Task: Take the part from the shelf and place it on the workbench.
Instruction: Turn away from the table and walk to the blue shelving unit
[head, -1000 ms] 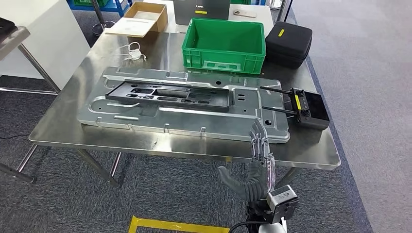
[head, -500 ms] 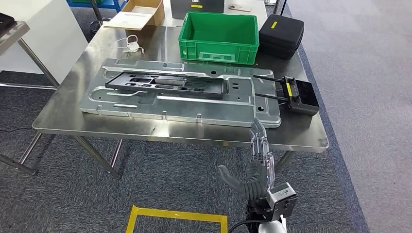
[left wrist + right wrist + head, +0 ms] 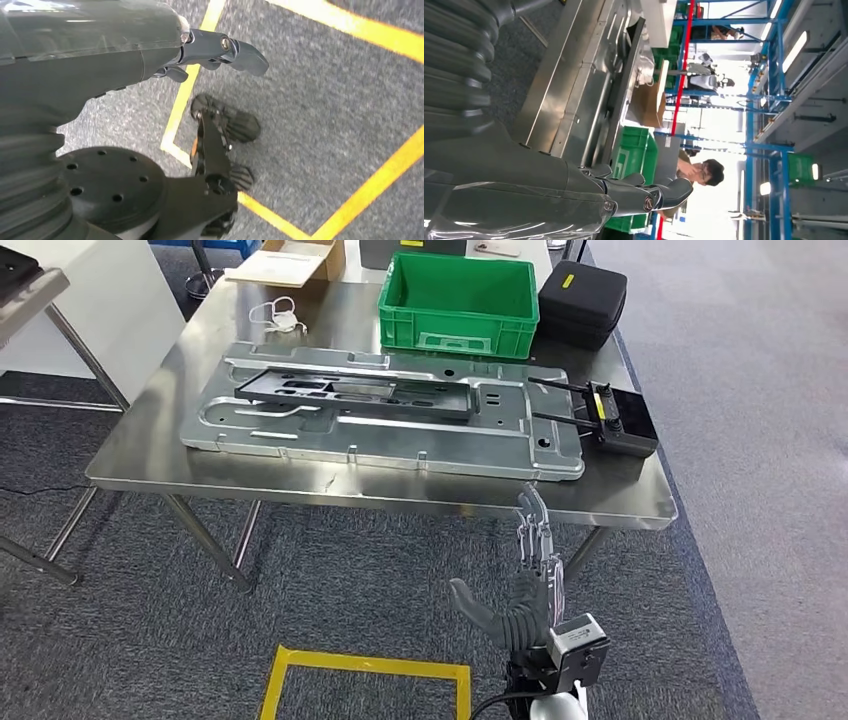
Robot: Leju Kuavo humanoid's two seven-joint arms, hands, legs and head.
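Observation:
A long black flat part point(image 3: 355, 397) lies on a large silver stamped plate point(image 3: 400, 445) on the steel workbench point(image 3: 620, 495). My right hand point(image 3: 535, 570) is raised in front of the bench's near edge, below it, fingers straight and apart, holding nothing. The right wrist view looks past the same hand point(image 3: 574, 190) along the bench edge point(image 3: 554, 85). My left hand point(image 3: 125, 55) hangs over the carpet with its thumb out and nothing in it.
At the back of the bench stand a green crate point(image 3: 455, 338), a black case point(image 3: 582, 302) and a cardboard box point(image 3: 290, 255). A black controller point(image 3: 625, 425) lies at the plate's right end. Yellow tape point(image 3: 370, 670) marks the floor. A person point(image 3: 704, 172) stands beyond the bench.
The whole picture has shifted: the camera moved, and the bench now sits higher and a little farther off. My right hand keeps the same open pose in the picture.

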